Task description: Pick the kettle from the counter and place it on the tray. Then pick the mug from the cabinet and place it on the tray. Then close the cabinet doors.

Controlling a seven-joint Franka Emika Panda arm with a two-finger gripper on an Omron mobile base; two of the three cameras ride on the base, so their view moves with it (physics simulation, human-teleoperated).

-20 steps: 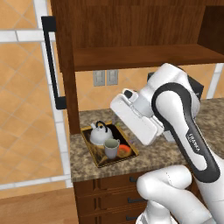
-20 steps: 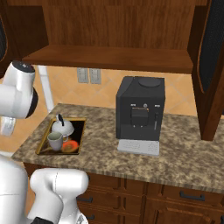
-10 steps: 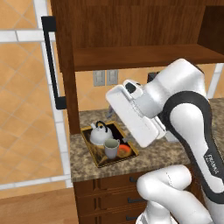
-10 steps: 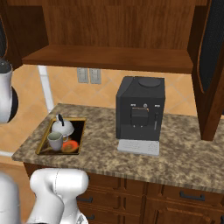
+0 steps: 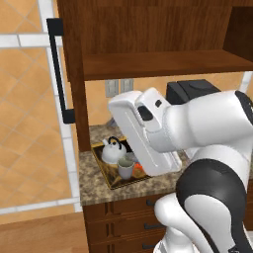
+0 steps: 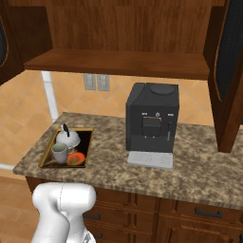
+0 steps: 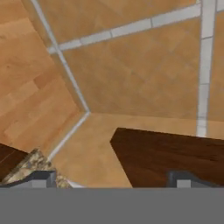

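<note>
A: Biggest first. Cabinet [image 6: 123, 28], dark wood, up on the wall, shelf [image 6: 118, 62] bare.
B: Doors?
A: Both swung out. Left door [image 5: 74, 74] stands edge-on with its long black bar handle [image 5: 59, 69]; right door [image 6: 230, 71] hangs out past the cabinet's right side, black panel facing in.
B: Under the cabinet?
A: Counter [image 6: 199, 175], speckled brown-grey slab, dark drawers [image 6: 190, 213] below it. Black coffee machine [image 6: 152, 124] sits on the counter under the cabinet's right half.
B: Arm?
A: White arm [image 5: 197, 133] bulks across the left base view in front of the counter, forearm reaching up and left below the shelf.
B: Tray?
A: Tray [image 6: 47, 160], gold rim, dark inside, on the counter's left end, below the cabinet's left part, well apart from the coffee machine.
B: Kettle, mug?
A: Both in the tray. Kettle [image 6: 67, 138] at the back, silvery dome, black arched handle. Mug [image 6: 60, 153] just in front of it, closer to the counter edge; touching or not, can't tell. Orange-red spot [image 6: 76, 158] beside the mug.
B: Gripper?
A: Gripper [image 7: 113, 178], two dark tips well apart, released, nothing between them. Hand view looks at tiled wall [image 7: 131, 65] and a dark wood edge, counter corner at lower left.
</note>
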